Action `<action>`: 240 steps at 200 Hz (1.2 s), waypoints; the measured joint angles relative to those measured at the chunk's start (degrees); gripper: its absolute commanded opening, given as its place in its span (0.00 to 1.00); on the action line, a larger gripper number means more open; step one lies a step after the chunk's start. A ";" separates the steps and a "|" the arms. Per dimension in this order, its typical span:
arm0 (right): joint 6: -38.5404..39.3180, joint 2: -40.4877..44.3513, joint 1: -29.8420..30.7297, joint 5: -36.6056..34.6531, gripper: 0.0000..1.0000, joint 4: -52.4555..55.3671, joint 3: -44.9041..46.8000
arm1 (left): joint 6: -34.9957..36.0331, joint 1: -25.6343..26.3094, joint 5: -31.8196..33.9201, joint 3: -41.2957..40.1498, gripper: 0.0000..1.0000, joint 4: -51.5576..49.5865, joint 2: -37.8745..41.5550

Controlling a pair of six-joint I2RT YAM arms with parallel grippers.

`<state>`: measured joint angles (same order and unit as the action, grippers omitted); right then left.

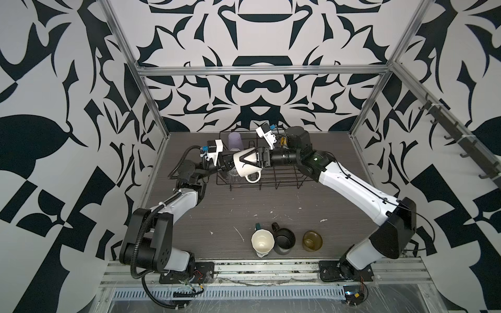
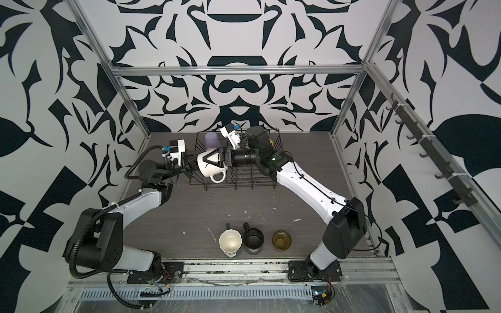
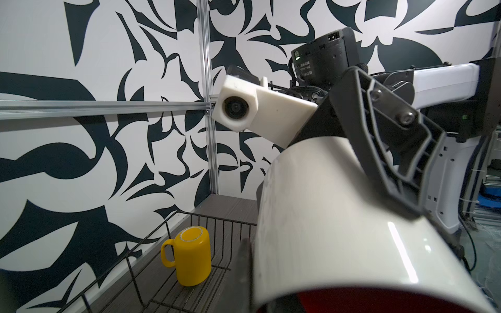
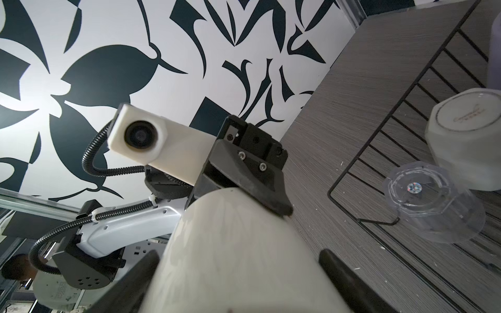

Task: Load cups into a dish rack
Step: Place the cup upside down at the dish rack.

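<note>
The glossy white mug with a red inside (image 3: 339, 230) fills both wrist views. It lies on its side in the air over the left end of the rack, mouth toward the left arm, base toward the right arm, handle hanging down.

Below it the grey wood-grain counter (image 1: 217, 211) carries the black wire dish rack (image 1: 282, 184). Four cups already stand in the rack, mouth down:
- the yellow mug (image 3: 193, 256)
- the white faceted mug (image 4: 466, 141)
- the lilac tumbler (image 1: 234, 141)
- the clear glass (image 4: 433, 206)

The cream-inside teal mug (image 1: 262, 242), the black mug (image 1: 284, 239) and the olive-brown cup (image 1: 312, 240) wait upright in a row on the counter's near edge.

This looks like a handover. The left gripper (image 1: 230, 164) has its jaws pinched tight on the mug's wall at the rim. One finger lies outside the wall and the inner one is hidden. The right gripper (image 1: 248, 160) has its jaws spread wide around the mug's body from the base end, fingers (image 3: 393, 151) laid flat against the wall, seemingly clamped on.

To do it well:
- The right grip should be firm and square across the body before the left lets go.
- The left should then back straight out along the mug's axis so the rim is not dragged.
- The mug is glossy, so a skewed hold could let it roll.
- After that, turn it mouth down and lower it into a bare stretch of the rack, clear of the glass beneath it.
</note>
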<state>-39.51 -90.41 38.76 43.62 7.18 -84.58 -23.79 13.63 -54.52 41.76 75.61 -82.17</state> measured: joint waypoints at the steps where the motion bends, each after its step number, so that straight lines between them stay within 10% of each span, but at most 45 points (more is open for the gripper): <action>1: 0.00 0.00 0.00 -0.02 0.03 0.00 0.00 | 0.00 0.00 0.02 0.00 0.10 0.00 0.00; 191: -1.53 1.60 -1.01 -4.22 0.00 3.32 0.63 | 2.93 0.85 8.37 -0.02 0.57 0.37 0.00; 240: -1.53 2.75 -2.58 -4.44 0.00 4.83 1.14 | 4.04 -0.24 11.10 -0.17 0.94 0.33 0.02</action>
<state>-41.04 -87.66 36.18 39.18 12.01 -83.44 -19.75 13.39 -43.42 41.58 75.94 -82.15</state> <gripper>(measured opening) 0.890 0.871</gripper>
